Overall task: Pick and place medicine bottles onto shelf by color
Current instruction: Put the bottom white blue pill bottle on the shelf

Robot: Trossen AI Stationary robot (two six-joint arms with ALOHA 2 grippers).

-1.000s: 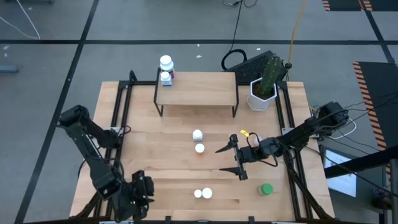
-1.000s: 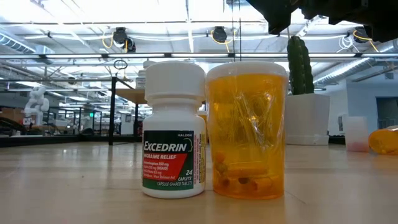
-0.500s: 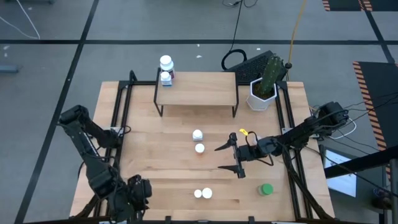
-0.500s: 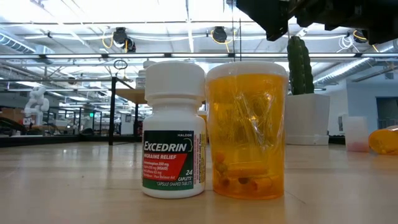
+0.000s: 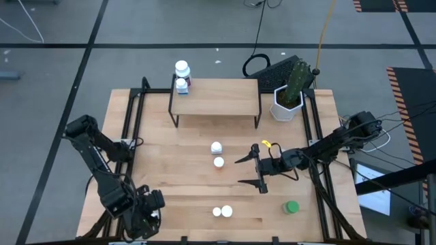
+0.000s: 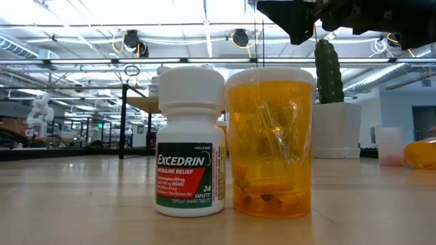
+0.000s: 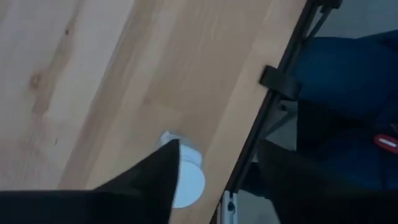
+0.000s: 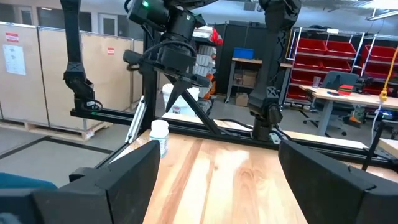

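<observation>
At the table's near edge two bottles [image 5: 221, 212] stand touching, the left pincer [image 5: 146, 207] beside them, jaws unreadable; mid-table, the open right pincer [image 5: 249, 171] is held higher than two white-capped bottles [image 5: 217, 154] short of the shelf [image 5: 215, 96].

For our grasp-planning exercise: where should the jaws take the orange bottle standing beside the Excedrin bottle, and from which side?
Grip the orange bottle across its round body, just below its cap, coming down from above with the jaws on its near and far sides. It stands upright, and the Excedrin bottle stands close against one flank, leaving no room for a jaw there.
</observation>
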